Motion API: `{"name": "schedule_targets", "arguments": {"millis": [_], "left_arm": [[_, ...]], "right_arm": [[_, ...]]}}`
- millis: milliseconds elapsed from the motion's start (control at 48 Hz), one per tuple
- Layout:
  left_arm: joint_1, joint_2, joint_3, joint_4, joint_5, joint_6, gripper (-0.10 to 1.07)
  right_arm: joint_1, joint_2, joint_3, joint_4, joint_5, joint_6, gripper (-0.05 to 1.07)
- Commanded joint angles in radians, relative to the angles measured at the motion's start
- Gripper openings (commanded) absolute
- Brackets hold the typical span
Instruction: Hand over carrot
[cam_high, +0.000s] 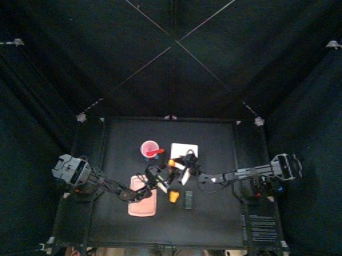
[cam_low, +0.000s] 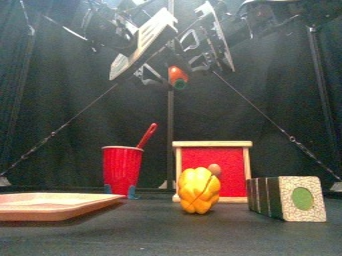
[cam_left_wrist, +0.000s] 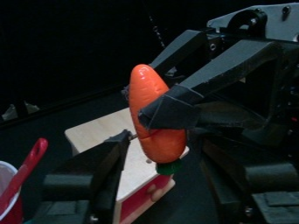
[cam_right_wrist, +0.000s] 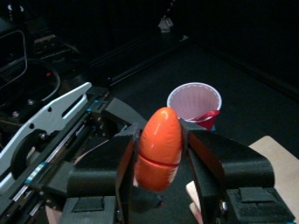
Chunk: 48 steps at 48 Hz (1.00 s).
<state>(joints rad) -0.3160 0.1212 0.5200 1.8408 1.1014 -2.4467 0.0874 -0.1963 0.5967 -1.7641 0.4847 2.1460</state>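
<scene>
We've got the carrot (cam_right_wrist: 160, 149) hanging up in the air above the table (cam_high: 214, 135), clamped in our right gripper (cam_right_wrist: 163, 171), while our left gripper (cam_left_wrist: 158, 166) sits around its lower end with jaws apart, not squeezing it yet.

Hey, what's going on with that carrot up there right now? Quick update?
Right gripper clamped on carrot, mid-air. Left gripper open around its lower end. Carrot between them.

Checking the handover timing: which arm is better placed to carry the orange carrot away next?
Right. The right gripper has its jaws closed on the orange carrot, while the left gripper stands open around its lower end, apparently letting go.
</scene>
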Motion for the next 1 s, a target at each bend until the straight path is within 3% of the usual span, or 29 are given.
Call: {"name": "schedule_targets", "arguments": {"millis": [0,250,479,750,979], "left_arm": [[0.002,-0.015,-0.015,0.002,0.008,-0.003,0.8],[0.0,-0.017,-0.014,0.0,0.008,-0.002,0.58],[0.002,-0.021,-0.006,0.0,0.009,0.0,0.58],[0.002,-0.023,-0.003,0.0,0.009,0.0,0.58],[0.002,-0.023,-0.002,0.0,0.009,0.002,0.58]], "right_arm": [[0.0,-0.014,-0.028,-0.005,0.0,-0.002,0.65],[0.0,-0.011,-0.026,-0.015,-0.008,-0.006,0.67],[0.002,-0.014,-0.02,-0.028,0.023,-0.003,0.74],[0.014,-0.034,-0.003,-0.026,0.038,-0.005,1.02],[0.02,-0.052,0.011,-0.025,0.041,-0.005,1.04]]}}
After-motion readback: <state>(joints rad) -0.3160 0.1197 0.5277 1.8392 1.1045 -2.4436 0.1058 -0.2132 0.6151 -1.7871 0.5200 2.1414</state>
